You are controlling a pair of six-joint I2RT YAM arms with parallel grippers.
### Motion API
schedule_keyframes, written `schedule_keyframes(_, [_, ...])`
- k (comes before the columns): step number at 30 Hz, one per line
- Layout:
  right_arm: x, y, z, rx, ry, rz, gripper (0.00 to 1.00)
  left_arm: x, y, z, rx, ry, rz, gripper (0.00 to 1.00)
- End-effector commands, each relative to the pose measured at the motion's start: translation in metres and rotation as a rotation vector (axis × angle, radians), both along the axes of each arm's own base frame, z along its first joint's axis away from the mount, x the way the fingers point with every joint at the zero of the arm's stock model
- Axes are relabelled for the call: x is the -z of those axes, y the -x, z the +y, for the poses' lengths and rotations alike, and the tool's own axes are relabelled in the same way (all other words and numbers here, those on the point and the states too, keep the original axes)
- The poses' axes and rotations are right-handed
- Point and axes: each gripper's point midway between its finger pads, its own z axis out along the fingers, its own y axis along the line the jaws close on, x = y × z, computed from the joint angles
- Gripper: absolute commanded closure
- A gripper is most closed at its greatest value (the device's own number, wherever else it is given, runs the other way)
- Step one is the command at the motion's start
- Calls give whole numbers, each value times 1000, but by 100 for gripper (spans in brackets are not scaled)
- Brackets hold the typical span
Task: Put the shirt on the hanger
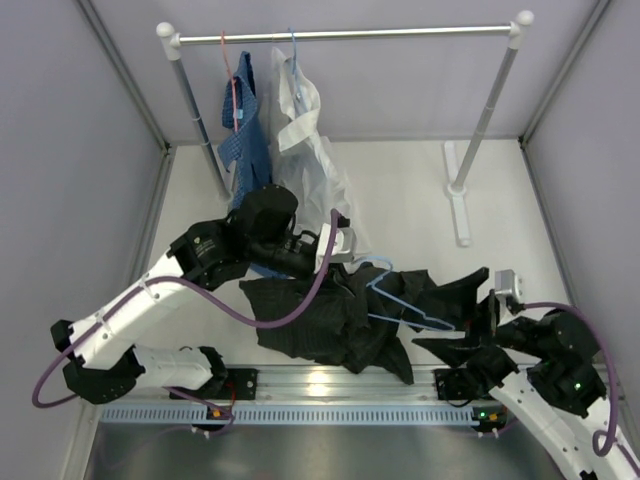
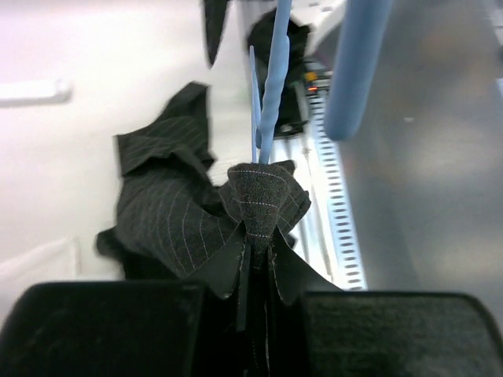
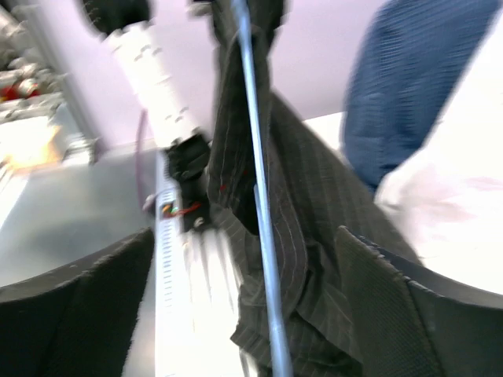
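Observation:
The black pinstriped shirt (image 1: 325,320) is held up crumpled off the table between the arms. The light-blue wire hanger (image 1: 400,300) lies on its right half. My left gripper (image 1: 338,245) is at the shirt's far edge. In the left wrist view it (image 2: 255,314) is shut on a bunched fold of the shirt (image 2: 263,200), and the hanger wire (image 2: 271,86) rises just beyond. My right gripper (image 1: 472,325) is at the shirt's right end. In the right wrist view it (image 3: 251,314) is open, its fingers wide apart, with the hanger wire (image 3: 263,236) and shirt (image 3: 314,204) between them.
A clothes rack (image 1: 350,35) stands at the back, with a blue patterned shirt (image 1: 240,130) on a red hanger and a white shirt (image 1: 300,125) on a blue hanger. The rack's right foot (image 1: 460,205) rests on the table. An aluminium rail (image 1: 340,385) runs along the near edge.

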Motion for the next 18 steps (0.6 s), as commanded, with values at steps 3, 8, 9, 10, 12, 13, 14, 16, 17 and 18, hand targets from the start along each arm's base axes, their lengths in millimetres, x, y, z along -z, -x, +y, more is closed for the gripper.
schedule_keyframes(3, [-9, -51, -36, 395, -65, 123, 0, -17, -55, 19, -361, 14, -149, 100])
schedule_keyframes(8, [27, -60, -29, 409, -63, 315, 0, -35, -87, 37, -628, 93, -178, 100])
schedule_keyframes(9, [29, -60, -26, 393, -66, 335, 0, -41, -87, 41, -649, 116, -174, 100])
schedule_keyframes(10, [31, -59, -21, 368, -90, 388, 2, -46, -89, 41, -666, 144, -169, 100])
schedule_keyframes(12, [37, -60, -4, 286, -125, 441, 9, -50, -88, 44, -695, 169, -139, 100])
schedule_keyframes(13, [50, -63, 5, 262, -143, 531, 13, -54, -90, 44, -716, 192, -129, 100])
schedule_keyframes(14, [45, -67, 11, 239, -173, 541, 17, -56, -93, 45, -741, 213, -113, 100])
schedule_keyframes(16, [48, -70, 20, 204, -183, 578, 22, -53, -96, 48, -795, 247, -72, 100])
schedule_keyframes(17, [59, -76, 24, 211, -168, 612, 24, -60, -99, 49, -828, 294, -47, 100])
schedule_keyframes(18, [48, -78, 26, 194, -211, 590, 24, -59, -101, 49, -845, 305, -41, 100])
